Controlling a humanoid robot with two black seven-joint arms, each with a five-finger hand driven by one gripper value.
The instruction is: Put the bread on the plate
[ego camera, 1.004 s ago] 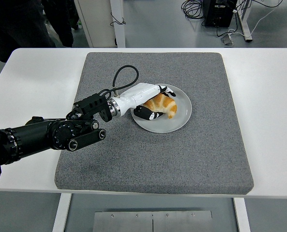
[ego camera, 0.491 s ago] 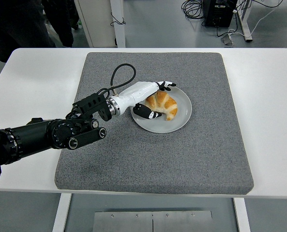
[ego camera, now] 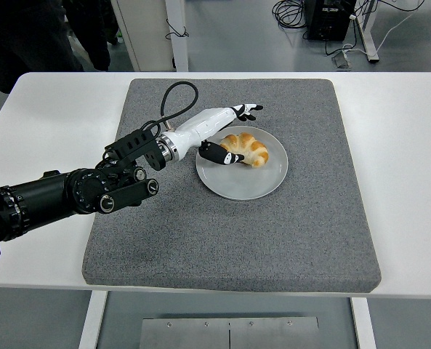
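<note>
Golden-brown croissant-shaped bread [ego camera: 246, 149] is still caught on the left hand's thumb, over the round pale grey plate [ego camera: 240, 185]. White-and-black left hand [ego camera: 226, 134], fingers spread, has opened and lifted back toward the plate's upper-left rim; placement is not yet complete.

You see the bread [ego camera: 247, 147], a golden-brown croissant with ridged segments, over the far part of the plate [ego camera: 255, 185]. The plate is round, pale grey and upright, with its near and right portions bare around the croissant.
</note>
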